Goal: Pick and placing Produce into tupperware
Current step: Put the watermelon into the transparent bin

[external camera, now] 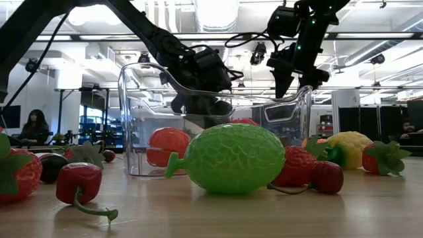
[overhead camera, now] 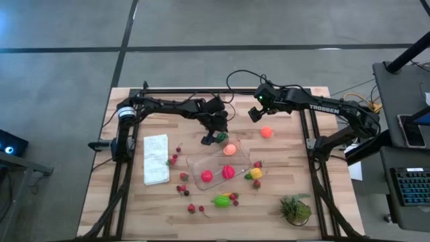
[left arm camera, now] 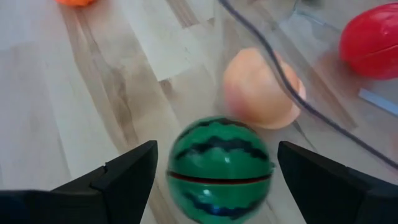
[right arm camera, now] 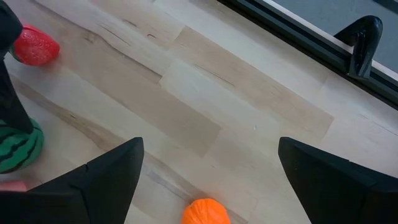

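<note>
A striped dark-green melon (left arm camera: 217,168) rests on the wooden table just outside the far side of the clear tupperware (overhead camera: 195,161). My left gripper (overhead camera: 213,134) slants down over it, open, one finger on each side of the melon with a narrow gap on both sides. Inside the tupperware lie a peach-coloured fruit (left arm camera: 261,87) and two red fruits (overhead camera: 207,175) (overhead camera: 228,171). My right gripper (right arm camera: 211,146) hangs open above the table's far right part, with an orange fruit (right arm camera: 205,211) on the table below it.
A white folded cloth (overhead camera: 156,158) lies left of the tupperware. Loose produce is scattered on the near side: a lime-green fruit (external camera: 231,158), a yellow one (overhead camera: 255,173), small red berries (overhead camera: 181,178). A spiky green plant tuft (overhead camera: 295,208) sits near right.
</note>
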Robot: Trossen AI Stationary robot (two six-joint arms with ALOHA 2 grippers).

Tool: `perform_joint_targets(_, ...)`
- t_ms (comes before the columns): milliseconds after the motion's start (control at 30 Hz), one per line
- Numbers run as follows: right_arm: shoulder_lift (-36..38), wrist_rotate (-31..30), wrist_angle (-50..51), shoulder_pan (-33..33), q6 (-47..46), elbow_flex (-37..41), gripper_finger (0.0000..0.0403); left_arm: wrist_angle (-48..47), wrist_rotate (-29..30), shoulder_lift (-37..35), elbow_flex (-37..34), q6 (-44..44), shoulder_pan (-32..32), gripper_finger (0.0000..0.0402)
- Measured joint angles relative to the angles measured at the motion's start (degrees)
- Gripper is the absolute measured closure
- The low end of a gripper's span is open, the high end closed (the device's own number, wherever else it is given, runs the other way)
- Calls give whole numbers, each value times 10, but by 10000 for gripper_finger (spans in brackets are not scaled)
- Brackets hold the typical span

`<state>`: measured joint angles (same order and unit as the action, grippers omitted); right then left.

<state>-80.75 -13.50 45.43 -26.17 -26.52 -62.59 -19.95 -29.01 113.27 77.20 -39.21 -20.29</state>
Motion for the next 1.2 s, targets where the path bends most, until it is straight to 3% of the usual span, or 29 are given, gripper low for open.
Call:
perform_joint_targets(967,0,0,0,0,0,0,38,5,-19,0,-26,29,-6,85)
perform_joint_targets(1200,0,0,0,0,0,0,38,4,-22,5,-26,29,-8,131)
